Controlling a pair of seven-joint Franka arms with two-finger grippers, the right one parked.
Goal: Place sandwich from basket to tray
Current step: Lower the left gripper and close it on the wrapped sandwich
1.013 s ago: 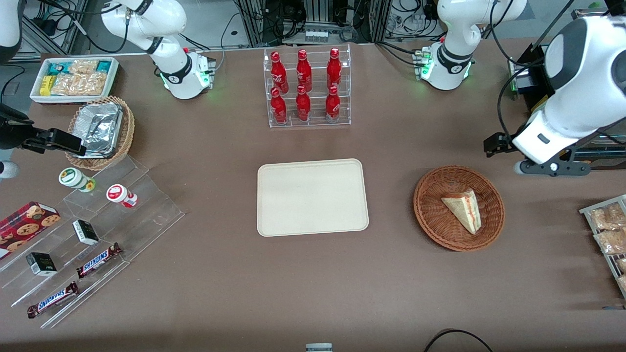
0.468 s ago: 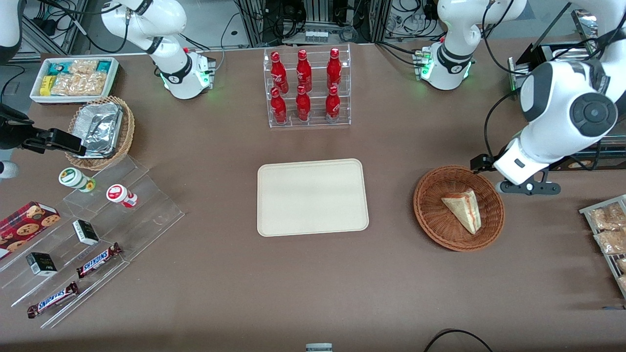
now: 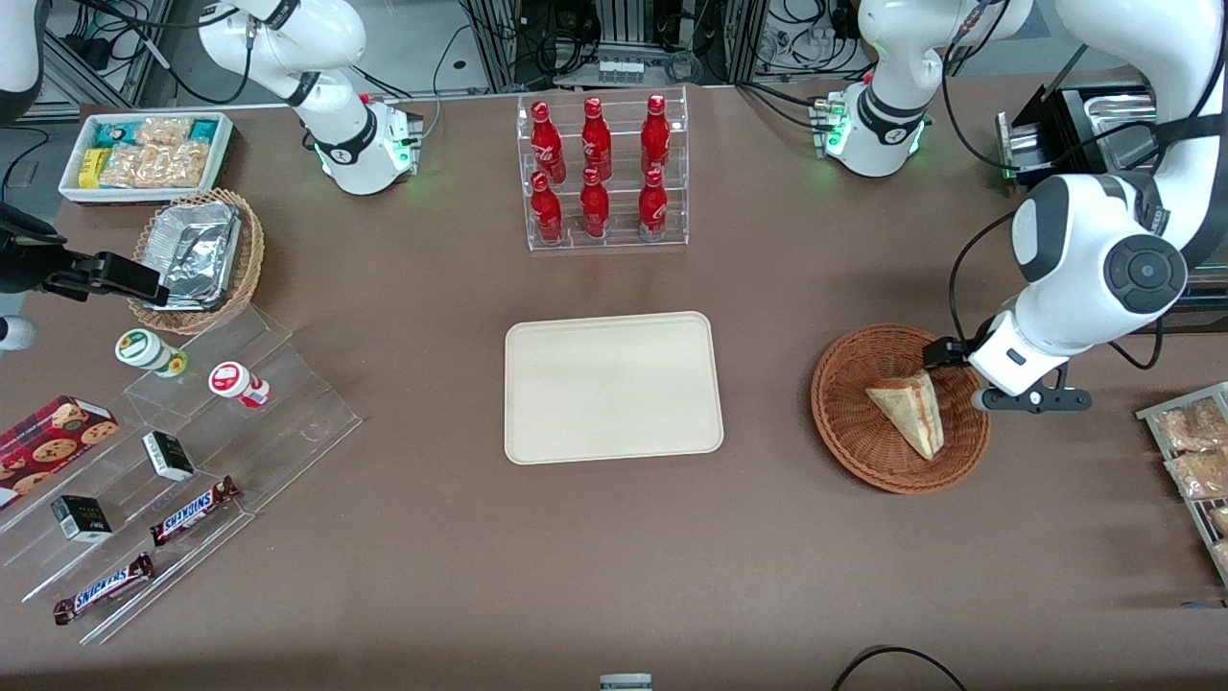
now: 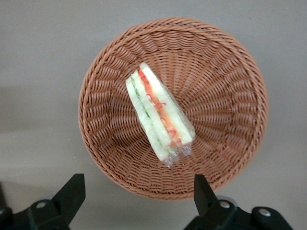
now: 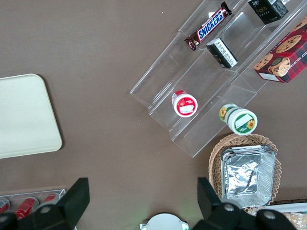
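Observation:
The sandwich is a pale bread wedge with red and green filling, lying in the round reddish-brown wicker basket. My left gripper hangs above the basket's rim, on the working arm's side. In the left wrist view the gripper is open wide and empty. Its black fingers stand high above the basket rim, and the sandwich lies well apart from them. The cream-beige tray lies flat at the table's middle; it also shows in the right wrist view.
A clear rack of red bottles stands farther from the front camera than the tray. A rack of snack packets sits at the working arm's end. A stepped acrylic shelf, a tan basket of foil trays and a white snack bin lie toward the parked arm's end.
My left arm has come down. The gripper now hangs over the basket's rim. The sandwich has not moved.

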